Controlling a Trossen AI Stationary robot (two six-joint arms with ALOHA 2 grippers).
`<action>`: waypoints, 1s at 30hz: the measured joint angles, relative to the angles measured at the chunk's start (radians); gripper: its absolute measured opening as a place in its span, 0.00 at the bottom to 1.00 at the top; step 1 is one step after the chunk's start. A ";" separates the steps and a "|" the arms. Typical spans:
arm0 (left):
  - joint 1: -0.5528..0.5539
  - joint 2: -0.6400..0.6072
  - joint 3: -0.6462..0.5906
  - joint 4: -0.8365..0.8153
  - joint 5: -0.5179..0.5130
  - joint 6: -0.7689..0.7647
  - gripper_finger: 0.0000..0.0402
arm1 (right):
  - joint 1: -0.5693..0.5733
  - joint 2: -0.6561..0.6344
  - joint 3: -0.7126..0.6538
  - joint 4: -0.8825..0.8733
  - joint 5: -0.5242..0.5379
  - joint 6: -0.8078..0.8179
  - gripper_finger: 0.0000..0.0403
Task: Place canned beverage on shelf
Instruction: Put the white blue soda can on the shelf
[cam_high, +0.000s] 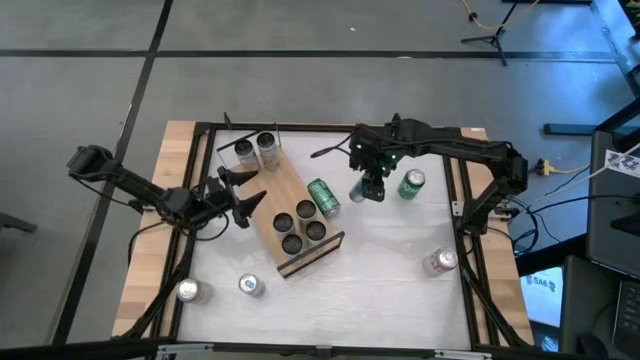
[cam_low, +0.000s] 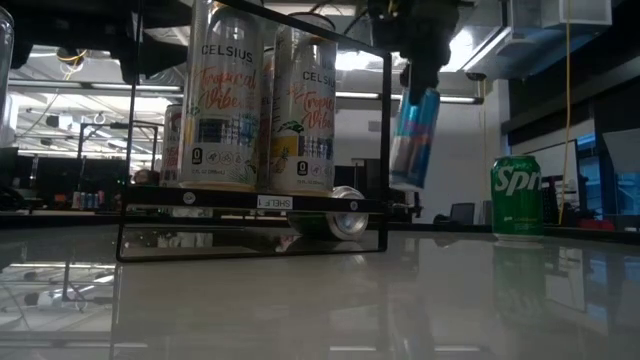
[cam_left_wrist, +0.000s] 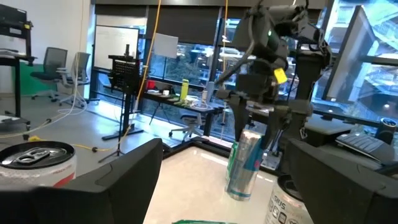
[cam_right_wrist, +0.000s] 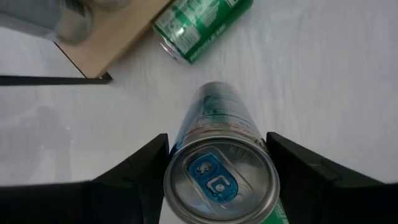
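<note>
**Table and room, near to far: slim can held off the surface**

- Table (cam_high: 400, 290): white top, glossy, mirroring the cans in the low view; light-wood side strips and a dark frame around it.
- Near edge: two upright silver-topped cans (cam_high: 188, 291) and (cam_high: 251, 285) at the left corner, one more (cam_high: 440, 262) at the right.
- Shelf (cam_high: 283, 205): light-wood board with dark edges, lying diagonally mid-table. Four dark-topped cans (cam_high: 301, 226) stand at its nearer end, two tall cans (cam_high: 256, 149) at its farther end.
- Green can (cam_high: 323, 197): lying on its side, just beside the shelf.
- Right gripper (cam_high: 371, 189): fingers pinching a slim blue-and-silver can (cam_low: 413, 138) near its top; the can hangs tilted, clear of the table, right of the shelf.
- Sprite can (cam_low: 516, 198): upright, right of the held can.
- Left gripper (cam_high: 243, 197): fingers spread, holding nothing, at the shelf's left side.
- Room beyond: grey floor, office chairs (cam_left_wrist: 51, 70), whiteboard (cam_left_wrist: 165, 45), desks, large windows.
</note>
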 joint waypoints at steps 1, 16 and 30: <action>0.002 0.000 0.000 -0.002 0.000 0.000 0.83 | 0.000 0.010 0.024 -0.017 -0.001 -0.004 0.57; 0.004 0.002 0.000 -0.016 -0.002 -0.003 0.83 | -0.054 0.314 0.567 -0.176 0.038 -0.171 0.58; 0.004 0.002 0.000 -0.069 -0.009 -0.006 0.83 | -0.062 0.452 0.740 -0.139 -0.022 -0.228 0.58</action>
